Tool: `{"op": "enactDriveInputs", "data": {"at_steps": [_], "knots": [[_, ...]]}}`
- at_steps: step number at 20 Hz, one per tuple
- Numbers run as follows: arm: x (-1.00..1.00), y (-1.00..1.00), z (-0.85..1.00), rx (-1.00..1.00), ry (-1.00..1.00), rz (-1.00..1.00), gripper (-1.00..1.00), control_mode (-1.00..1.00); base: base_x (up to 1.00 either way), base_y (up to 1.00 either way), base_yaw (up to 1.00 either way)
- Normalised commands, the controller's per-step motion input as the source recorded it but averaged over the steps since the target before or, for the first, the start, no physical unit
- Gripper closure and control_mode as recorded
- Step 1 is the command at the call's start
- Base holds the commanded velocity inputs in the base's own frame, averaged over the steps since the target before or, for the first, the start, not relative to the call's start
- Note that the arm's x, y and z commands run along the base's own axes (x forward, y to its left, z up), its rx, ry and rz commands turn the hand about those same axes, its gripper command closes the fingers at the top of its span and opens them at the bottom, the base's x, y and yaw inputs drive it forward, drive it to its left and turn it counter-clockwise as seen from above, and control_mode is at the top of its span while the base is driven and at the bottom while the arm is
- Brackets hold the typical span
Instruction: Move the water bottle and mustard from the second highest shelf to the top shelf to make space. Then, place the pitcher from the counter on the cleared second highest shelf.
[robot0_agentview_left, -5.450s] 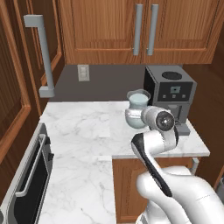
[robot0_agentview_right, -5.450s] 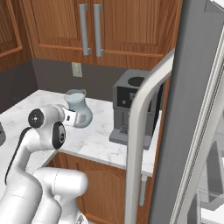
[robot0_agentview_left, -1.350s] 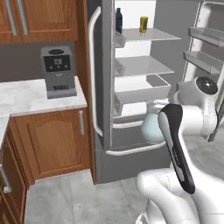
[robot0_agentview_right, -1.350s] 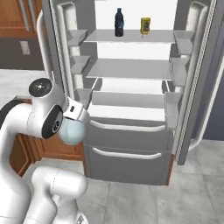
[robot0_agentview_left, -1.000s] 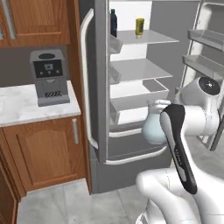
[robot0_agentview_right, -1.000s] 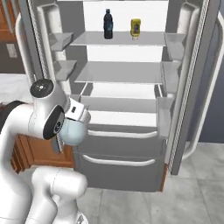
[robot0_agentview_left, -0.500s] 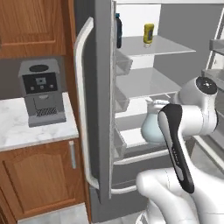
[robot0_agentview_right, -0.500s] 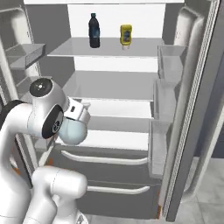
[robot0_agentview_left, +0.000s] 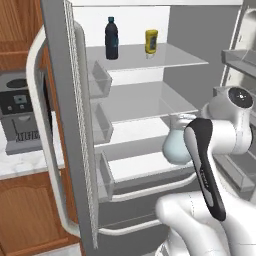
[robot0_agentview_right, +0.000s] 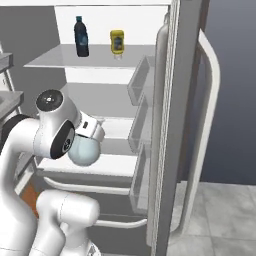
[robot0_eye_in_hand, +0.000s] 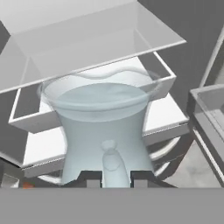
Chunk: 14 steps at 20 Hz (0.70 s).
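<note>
My gripper (robot0_eye_in_hand: 114, 173) is shut on the pitcher (robot0_eye_in_hand: 105, 127), a pale blue-grey glass jug with a flared rim, pinching its handle. The pitcher (robot0_agentview_left: 175, 147) hangs in front of the open fridge, level with the lower white shelves and below the second highest shelf (robot0_agentview_left: 145, 100). From the right, the gripper (robot0_agentview_right: 86, 136) holds the pitcher (robot0_agentview_right: 84, 151) by its handle. The water bottle (robot0_agentview_left: 111, 38) and the yellow mustard (robot0_agentview_left: 151, 41) stand upright side by side on the top shelf (robot0_agentview_left: 170, 59). The second highest shelf (robot0_agentview_right: 100, 100) is bare.
The left fridge door (robot0_agentview_left: 65, 125) stands open with bins on its inside. The right door (robot0_agentview_right: 170, 125) is open too. A black coffee machine (robot0_agentview_left: 17, 117) sits on the marble counter (robot0_agentview_left: 20, 162) left of the fridge.
The whole picture has shifted: the base has driven closer to the fridge, which looks larger now. The pitcher stays held in the shut gripper.
</note>
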Motion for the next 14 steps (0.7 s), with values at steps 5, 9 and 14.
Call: {"op": "enactDriveInputs", "data": {"at_steps": [5,9,14], "knots": [[0.0,0.0,0.0,0.0,0.0,0.0,1.0,1.0,0.63,0.0,0.05],[0.0,0.0,0.0,0.0,0.0,0.0,1.0,1.0,0.62,0.0,0.04],[0.11,0.0,-0.11,-0.01,-0.01,0.0,1.0,-1.0,0.29,0.0,0.02]]}}
